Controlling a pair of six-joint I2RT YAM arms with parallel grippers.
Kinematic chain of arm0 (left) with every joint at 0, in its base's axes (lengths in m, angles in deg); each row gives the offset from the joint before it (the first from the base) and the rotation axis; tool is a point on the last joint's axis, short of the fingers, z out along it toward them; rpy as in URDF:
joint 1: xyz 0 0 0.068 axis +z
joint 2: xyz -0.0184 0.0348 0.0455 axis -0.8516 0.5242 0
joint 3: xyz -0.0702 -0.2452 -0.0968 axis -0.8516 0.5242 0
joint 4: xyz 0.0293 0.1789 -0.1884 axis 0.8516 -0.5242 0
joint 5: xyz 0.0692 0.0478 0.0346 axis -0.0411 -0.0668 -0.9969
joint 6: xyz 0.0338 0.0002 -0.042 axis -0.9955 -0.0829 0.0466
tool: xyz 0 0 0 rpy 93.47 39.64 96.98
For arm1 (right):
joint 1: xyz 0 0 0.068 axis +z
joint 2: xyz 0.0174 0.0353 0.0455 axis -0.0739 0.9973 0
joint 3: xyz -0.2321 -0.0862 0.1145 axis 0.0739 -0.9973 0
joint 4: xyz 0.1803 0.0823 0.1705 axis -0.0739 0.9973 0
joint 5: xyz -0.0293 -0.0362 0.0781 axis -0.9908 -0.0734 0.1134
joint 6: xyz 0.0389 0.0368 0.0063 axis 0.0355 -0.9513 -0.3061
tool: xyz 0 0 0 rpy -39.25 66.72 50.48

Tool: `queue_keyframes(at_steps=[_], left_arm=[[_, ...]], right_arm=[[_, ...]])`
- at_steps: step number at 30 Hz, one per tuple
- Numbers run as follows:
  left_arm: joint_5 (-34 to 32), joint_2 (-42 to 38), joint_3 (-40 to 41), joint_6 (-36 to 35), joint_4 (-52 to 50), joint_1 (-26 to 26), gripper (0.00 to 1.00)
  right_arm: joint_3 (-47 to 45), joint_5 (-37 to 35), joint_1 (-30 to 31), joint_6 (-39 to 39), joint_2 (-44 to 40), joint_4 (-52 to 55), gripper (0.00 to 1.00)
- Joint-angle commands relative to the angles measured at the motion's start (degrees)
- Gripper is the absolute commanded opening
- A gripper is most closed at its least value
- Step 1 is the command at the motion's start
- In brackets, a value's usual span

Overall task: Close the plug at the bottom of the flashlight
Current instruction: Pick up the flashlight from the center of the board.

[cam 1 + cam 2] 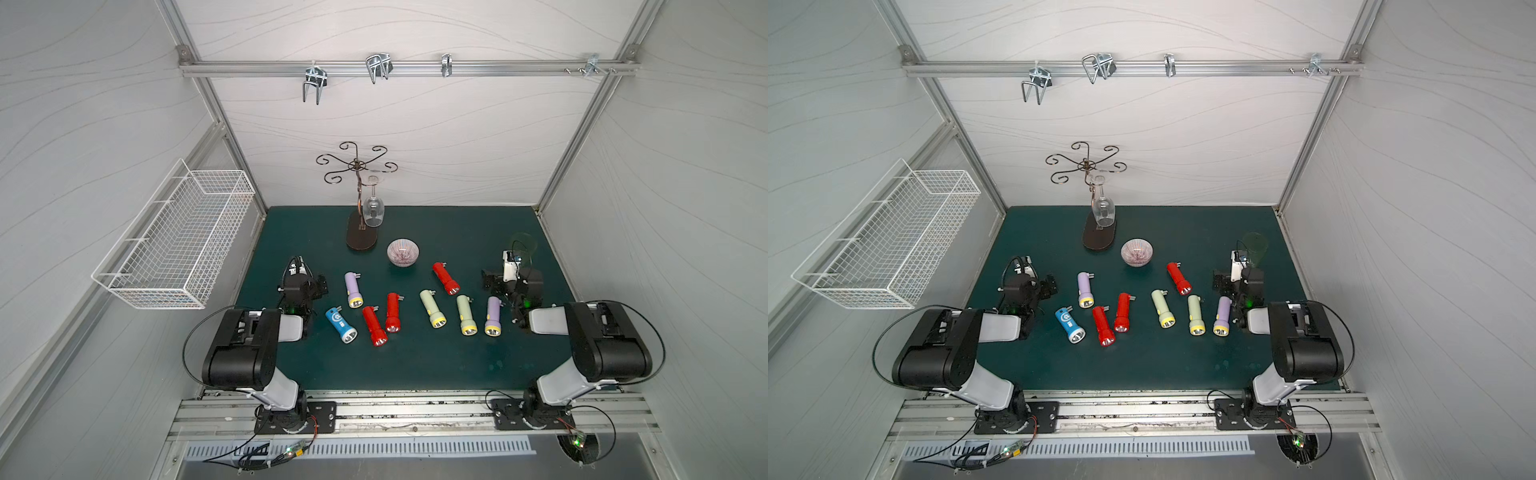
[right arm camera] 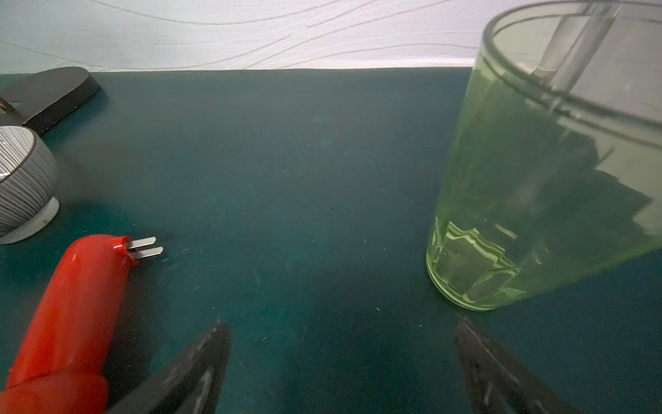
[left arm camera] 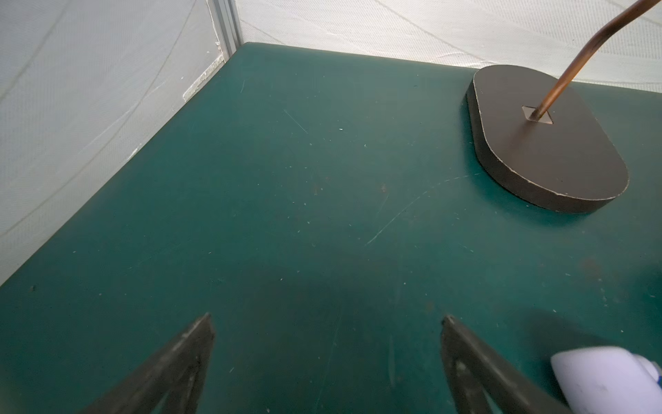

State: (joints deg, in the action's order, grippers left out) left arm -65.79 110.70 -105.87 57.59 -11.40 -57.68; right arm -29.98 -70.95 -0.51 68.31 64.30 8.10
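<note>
Several flashlights lie on the green mat (image 1: 415, 365) in both top views, each with its metal plug prongs folded out at the rear. Among them are a purple flashlight (image 1: 353, 289), a blue one (image 1: 340, 325) and a red flashlight (image 1: 446, 278). My left gripper (image 1: 320, 284) hovers open just left of the purple flashlight, whose rear end (image 3: 605, 380) shows beside my open left gripper (image 3: 327, 322). The right gripper (image 1: 488, 280) stands open to the right of the red flashlight (image 2: 71, 315). That flashlight's prongs (image 2: 145, 248) stick out sideways, toward my empty right gripper (image 2: 340, 329).
A wine-glass stand (image 1: 362, 235) with a hanging glass (image 1: 373, 210) stands at the back. A striped bowl (image 1: 402, 252) sits near it. A green tumbler (image 2: 537, 179) stands close to the right gripper. A wire basket (image 1: 178, 237) hangs on the left wall.
</note>
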Motion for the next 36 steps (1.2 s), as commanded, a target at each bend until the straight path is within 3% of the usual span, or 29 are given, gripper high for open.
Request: queue_keyframes(at_steps=[1,21,24,32,36], left_arm=[[0.9,-0.3,-1.7,-0.1,1.5,0.1,1.0],[1.0,-0.5,-1.3,-0.1,2.2,0.2,0.99],[-0.2,-1.2,-1.7,-0.1,1.8,-0.1,1.0],[-3.5,-9.3,-11.7,1.3,-21.3,-0.7,0.99],[-3.2,-11.8,-17.1,9.5,-32.4,-0.7,1.0]], right_arm=[[1.0,-0.2,0.3,0.0,0.5,0.4,0.99],[0.6,2.0,-0.9,-1.2,0.2,-0.6,0.99],[1.6,0.0,-1.0,-1.8,-3.8,4.5,0.99],[7.3,-11.5,4.3,-3.2,-15.6,19.8,0.99],[14.1,-11.7,4.5,-16.4,-20.0,34.1,0.99]])
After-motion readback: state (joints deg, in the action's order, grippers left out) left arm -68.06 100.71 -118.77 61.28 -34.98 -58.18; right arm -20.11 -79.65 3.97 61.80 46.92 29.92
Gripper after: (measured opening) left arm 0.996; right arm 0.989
